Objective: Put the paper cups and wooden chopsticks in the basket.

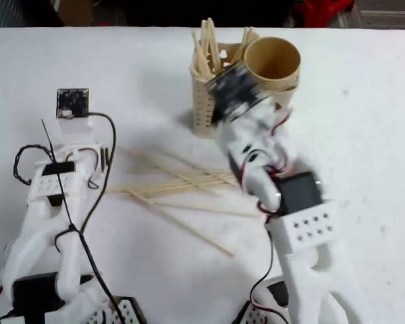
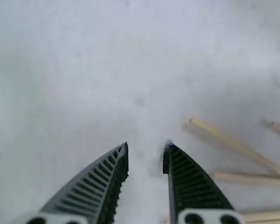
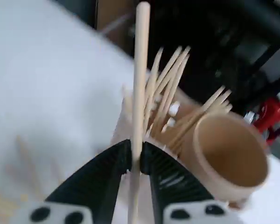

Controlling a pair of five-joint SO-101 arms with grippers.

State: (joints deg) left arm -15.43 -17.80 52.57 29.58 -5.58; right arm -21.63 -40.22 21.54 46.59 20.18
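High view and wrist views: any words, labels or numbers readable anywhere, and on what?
None can be read.
The paper cups, the basket and the chopsticks show no print.
The small dark board carries pale specks, too blurred to read.

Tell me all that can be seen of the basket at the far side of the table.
The basket is small, pale and upright, with walls pierced by small holes, of wood or plastic by its look. It stands on the white table. Many wooden chopsticks stand in it, and nested paper cups tilt from it. The right gripper, shut on one chopstick, covers part of it.
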